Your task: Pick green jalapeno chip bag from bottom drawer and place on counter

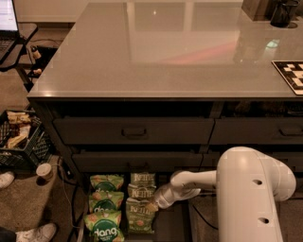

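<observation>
The bottom drawer (173,224) is pulled open at the foot of the cabinet. In it lie three olive-green jalapeno chip bags in a column; the front one is nearest my arm. Three brighter green "dang" bags (105,203) lie in the column to their left. My gripper (152,206) reaches in from the right, low over the drawer, its tip at the right edge of the olive bags between the middle and the front one (138,217). The counter (180,47) spreads wide above.
Two rows of shut dark drawers (135,132) sit above the open one. A checkered board (291,75) lies at the counter's right edge, dark containers (284,12) at the back right. A black crate (19,139), a cup (45,171) and shoes (33,232) are on the floor, left.
</observation>
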